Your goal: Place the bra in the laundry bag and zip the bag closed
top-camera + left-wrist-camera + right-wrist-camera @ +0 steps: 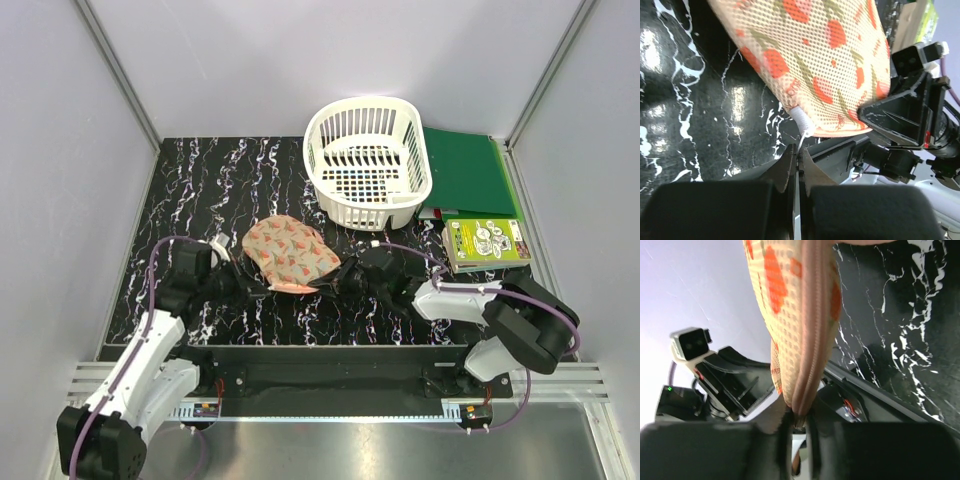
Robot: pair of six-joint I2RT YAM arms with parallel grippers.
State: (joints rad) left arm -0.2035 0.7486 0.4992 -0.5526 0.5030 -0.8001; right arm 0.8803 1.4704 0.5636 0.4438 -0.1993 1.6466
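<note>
The peach-pink laundry bag (290,252) with the tulip print lies puffed up on the black marbled table, between my two grippers. My left gripper (243,278) is at its near left edge, shut on a thin white tab (804,122) hanging from the bag's seam (825,55); in the left wrist view the jaws (799,160) meet on it. My right gripper (340,277) is at the bag's right end, shut (797,422) on the pink zipper trim (812,340), which looks closed along the part in view. The black bra is not in view.
A white slotted basket (368,160) stands at the back centre. Green folders (465,175) lie to its right, and a green-and-white booklet (485,243) lies in front of them, next to my right arm. Grey walls enclose the table on three sides.
</note>
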